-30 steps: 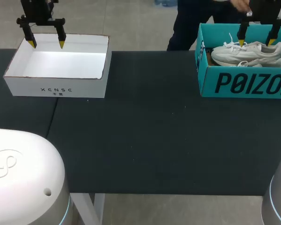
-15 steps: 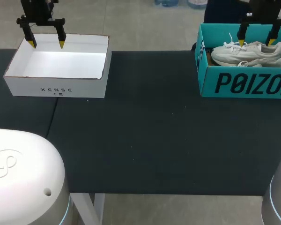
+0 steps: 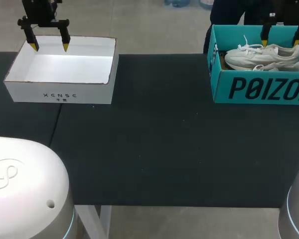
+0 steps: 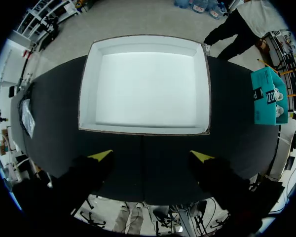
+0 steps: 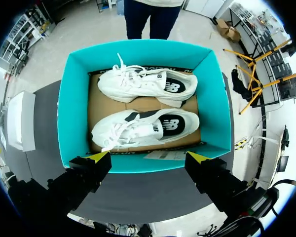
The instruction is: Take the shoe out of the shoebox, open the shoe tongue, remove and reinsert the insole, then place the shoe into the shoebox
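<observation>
Overhead, my left gripper [image 3: 50, 48] hangs over the far rim of the white box [image 3: 60, 92] and my right gripper [image 3: 280, 43] over the teal shoebox [image 3: 259, 87], both white shoes [image 3: 261, 55] inside. My left wrist camera shows its fingers [image 4: 101, 157] spread on nothing, the white box ahead. My right wrist camera shows fingers spread too, the shoes side by side in the shoebox beneath.

Shoebox [image 3: 222, 84] right end off-frame
</observation>
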You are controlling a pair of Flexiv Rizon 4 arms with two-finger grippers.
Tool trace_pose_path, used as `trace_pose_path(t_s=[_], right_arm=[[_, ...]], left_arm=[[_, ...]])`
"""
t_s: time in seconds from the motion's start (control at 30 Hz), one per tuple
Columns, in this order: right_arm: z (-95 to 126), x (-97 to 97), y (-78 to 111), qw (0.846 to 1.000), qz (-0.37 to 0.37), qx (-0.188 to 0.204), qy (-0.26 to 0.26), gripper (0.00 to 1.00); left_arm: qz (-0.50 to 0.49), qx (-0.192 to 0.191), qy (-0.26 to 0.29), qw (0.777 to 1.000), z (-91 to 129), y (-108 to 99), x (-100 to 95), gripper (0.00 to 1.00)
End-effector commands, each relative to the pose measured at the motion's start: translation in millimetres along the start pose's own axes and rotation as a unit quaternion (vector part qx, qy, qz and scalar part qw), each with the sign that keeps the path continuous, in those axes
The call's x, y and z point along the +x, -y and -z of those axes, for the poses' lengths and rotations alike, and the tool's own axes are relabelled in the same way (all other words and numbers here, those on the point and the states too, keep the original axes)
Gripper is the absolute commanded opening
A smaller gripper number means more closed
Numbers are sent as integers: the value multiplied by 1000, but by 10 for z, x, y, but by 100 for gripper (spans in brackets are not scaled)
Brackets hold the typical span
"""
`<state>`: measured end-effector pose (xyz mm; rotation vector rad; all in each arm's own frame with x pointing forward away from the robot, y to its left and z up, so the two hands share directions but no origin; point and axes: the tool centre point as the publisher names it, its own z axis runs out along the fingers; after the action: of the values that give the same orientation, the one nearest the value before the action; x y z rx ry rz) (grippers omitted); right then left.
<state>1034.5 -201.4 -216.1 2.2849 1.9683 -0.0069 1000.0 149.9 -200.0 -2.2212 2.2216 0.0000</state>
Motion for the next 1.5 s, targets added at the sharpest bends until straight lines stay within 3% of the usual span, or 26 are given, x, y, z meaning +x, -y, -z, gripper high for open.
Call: trace_pose_path(t_s=[0.03, 0.3, 0.8, 1.0, 1.07, 1.23, 1.5], right_arm=[[-221, -144, -160, 1000, -15, 12, 5, 100], [-515, -533, -173, 999, -27, 32, 32, 100], [-515, -533, -173, 999, -27, 32, 32, 100], [-552, -780, -192, 1000, -20, 10, 6, 100], [-600, -889, -200, 1000, -16, 18, -18, 100], [-751, -1018, -215, 999, -30, 23, -18, 100], [-998, -978, -215, 999, -28, 20, -6, 100]], left_arm=[[0, 0, 0, 1000, 0, 0, 0, 100], [0, 0, 0, 1000, 0, 0, 0, 100], [0, 0, 0, 1000, 0, 0, 0, 100], [0, 0, 0, 1000, 0, 0, 0, 100], [0, 0, 0, 1000, 0, 0, 0, 100], [0, 0, 0, 1000, 0, 0, 0, 100], [0, 0, 0, 1000, 0, 0, 0, 100]])
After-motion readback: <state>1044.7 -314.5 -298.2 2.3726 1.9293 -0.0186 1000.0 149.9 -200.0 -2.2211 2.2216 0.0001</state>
